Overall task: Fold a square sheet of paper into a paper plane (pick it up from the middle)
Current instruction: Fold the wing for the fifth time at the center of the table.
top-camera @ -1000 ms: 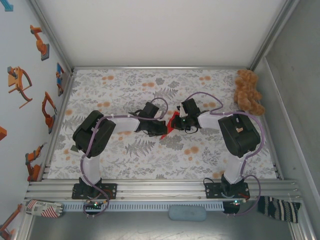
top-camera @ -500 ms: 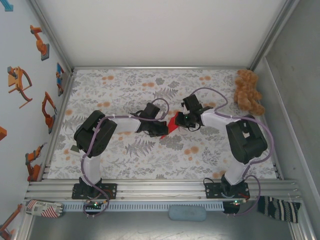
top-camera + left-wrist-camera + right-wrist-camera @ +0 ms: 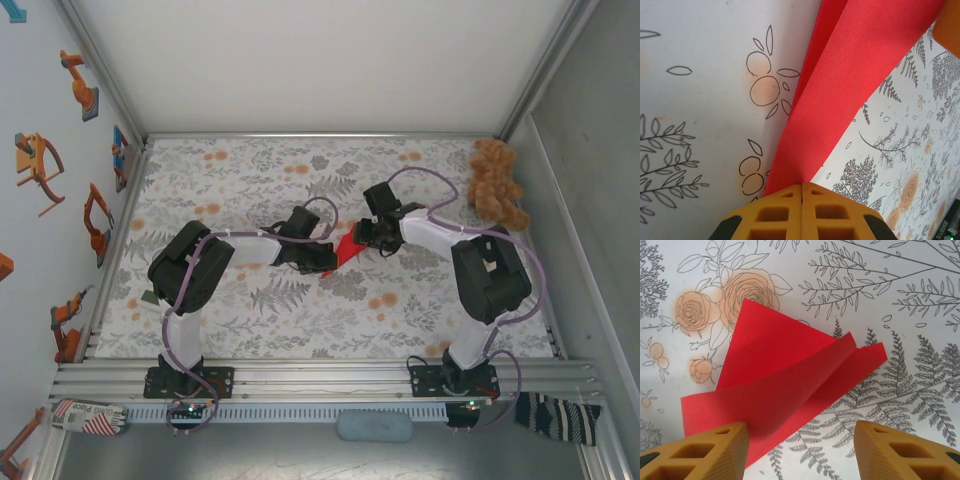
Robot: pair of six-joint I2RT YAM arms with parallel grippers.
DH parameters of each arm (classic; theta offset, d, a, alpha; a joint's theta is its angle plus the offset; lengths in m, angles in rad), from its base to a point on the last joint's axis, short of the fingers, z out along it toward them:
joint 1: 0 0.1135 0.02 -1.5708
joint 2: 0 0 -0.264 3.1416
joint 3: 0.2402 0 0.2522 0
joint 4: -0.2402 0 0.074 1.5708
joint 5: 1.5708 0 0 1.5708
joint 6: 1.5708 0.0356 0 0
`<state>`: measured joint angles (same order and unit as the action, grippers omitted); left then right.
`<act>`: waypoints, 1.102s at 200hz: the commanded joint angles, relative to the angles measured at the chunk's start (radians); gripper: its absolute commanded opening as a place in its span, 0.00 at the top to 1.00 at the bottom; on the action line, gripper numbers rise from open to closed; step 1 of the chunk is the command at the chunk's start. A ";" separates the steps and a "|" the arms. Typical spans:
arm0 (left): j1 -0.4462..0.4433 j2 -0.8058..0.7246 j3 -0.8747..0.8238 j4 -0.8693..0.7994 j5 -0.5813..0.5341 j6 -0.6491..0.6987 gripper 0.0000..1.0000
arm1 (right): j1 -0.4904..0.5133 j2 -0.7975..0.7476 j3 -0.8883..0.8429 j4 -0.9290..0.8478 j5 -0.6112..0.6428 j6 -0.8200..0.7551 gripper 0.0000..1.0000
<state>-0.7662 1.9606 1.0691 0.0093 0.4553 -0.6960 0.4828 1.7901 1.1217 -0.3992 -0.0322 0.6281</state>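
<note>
Clamped by one folded edge in the tightly shut left end effector (image 3: 801, 192): the red sheet of paper (image 3: 850, 75), creased into overlapping layers, flaps curling apart, near the middle of the floral surface (image 3: 250, 180). Just beside it, fingers spread well apart and gripping nothing, the right end effector (image 3: 800, 435), with one yellow finger (image 3: 715, 450) overlapping the sheet's near corner in the right wrist view. Well apart, at the surface's far right corner, a brown teddy bear (image 3: 495, 185).

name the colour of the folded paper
The folded paper sheet is bright red; right wrist view best.
</note>
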 commanded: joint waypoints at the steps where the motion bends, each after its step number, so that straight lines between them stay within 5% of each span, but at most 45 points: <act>1: -0.010 0.041 -0.040 -0.076 -0.007 -0.002 1.00 | -0.004 0.033 0.045 -0.021 0.018 0.008 0.40; 34: -0.010 0.040 -0.039 -0.074 -0.005 -0.002 1.00 | -0.006 0.067 0.061 -0.013 0.025 0.027 0.38; 129: -0.007 -0.002 0.006 -0.087 0.044 -0.002 1.00 | -0.018 0.124 0.044 -0.011 0.011 0.030 0.59; 220: -0.002 0.018 0.172 -0.095 0.054 0.028 0.92 | -0.019 0.142 0.012 0.013 -0.005 0.019 0.67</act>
<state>-0.7662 1.9594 1.1904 -0.0650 0.5163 -0.6872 0.4641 1.8797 1.1587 -0.4126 -0.0273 0.6544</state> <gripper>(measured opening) 0.079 0.336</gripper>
